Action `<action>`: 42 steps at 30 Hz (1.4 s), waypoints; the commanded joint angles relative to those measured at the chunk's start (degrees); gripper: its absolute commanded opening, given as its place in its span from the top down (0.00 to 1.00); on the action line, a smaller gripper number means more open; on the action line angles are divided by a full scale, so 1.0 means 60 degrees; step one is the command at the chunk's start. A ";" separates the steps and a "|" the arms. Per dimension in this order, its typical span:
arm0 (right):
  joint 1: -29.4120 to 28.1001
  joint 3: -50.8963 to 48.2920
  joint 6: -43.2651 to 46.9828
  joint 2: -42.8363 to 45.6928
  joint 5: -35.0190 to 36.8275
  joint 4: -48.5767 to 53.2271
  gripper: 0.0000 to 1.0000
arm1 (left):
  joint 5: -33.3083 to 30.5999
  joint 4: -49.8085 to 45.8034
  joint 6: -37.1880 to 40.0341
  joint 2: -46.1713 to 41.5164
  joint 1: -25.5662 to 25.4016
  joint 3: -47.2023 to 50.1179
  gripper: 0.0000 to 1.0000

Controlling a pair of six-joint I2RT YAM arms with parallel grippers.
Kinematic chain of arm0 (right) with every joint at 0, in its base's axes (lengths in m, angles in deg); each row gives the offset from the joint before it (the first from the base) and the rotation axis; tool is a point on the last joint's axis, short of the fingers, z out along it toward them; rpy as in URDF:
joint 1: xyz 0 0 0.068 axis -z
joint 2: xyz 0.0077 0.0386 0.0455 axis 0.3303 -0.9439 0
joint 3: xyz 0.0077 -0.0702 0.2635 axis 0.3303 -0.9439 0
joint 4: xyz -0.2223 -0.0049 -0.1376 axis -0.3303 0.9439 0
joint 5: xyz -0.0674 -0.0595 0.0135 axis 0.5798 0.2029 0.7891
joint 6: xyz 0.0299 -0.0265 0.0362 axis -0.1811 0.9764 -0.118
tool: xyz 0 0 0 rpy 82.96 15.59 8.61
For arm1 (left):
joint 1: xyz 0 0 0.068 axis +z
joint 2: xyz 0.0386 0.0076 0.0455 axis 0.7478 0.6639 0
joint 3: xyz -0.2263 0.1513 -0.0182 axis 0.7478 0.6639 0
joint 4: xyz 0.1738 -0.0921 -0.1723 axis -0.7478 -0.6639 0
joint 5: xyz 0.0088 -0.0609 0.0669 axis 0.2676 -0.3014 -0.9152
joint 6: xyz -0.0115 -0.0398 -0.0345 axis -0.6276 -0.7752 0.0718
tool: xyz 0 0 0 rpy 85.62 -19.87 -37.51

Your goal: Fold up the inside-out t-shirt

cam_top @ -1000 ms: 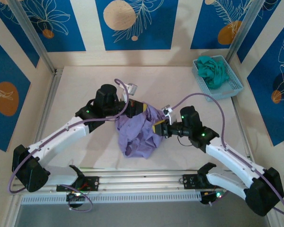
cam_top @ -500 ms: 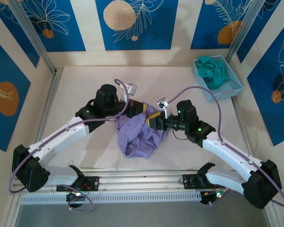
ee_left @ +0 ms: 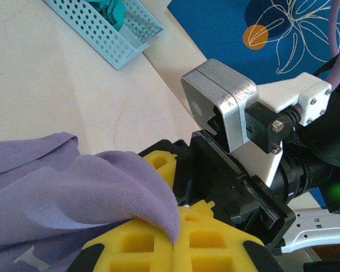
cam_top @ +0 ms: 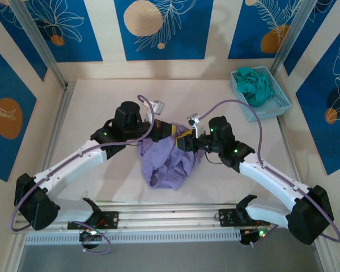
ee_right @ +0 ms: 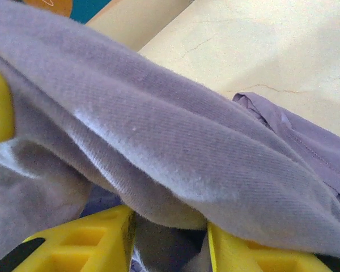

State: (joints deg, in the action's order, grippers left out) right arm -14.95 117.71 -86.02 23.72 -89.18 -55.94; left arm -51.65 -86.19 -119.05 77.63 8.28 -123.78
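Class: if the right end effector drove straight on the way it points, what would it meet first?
The t-shirt, already bunched against its fingers; just behind, probably the left end effector.

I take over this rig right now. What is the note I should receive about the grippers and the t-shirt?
Left gripper: shut on an edge of the t-shirt.
Right gripper: jaws apart, cloth lying across them, no firm grip visible.
T-shirt: a crumpled heap at the middle of the table, between both grippers.
Done: no fold made.
Left to do: spread it flat, then fold.
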 commanded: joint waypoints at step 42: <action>0.1762 0.0940 -0.5954 -0.0429 -0.3589 -0.2654 1.00 | -0.3122 -0.0919 0.2861 -0.2480 -0.1225 0.1087 0.49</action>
State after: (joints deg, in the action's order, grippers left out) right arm -4.68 123.02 -118.34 21.01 -112.18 -70.47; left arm -74.84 -94.30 -102.63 62.09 3.54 -117.79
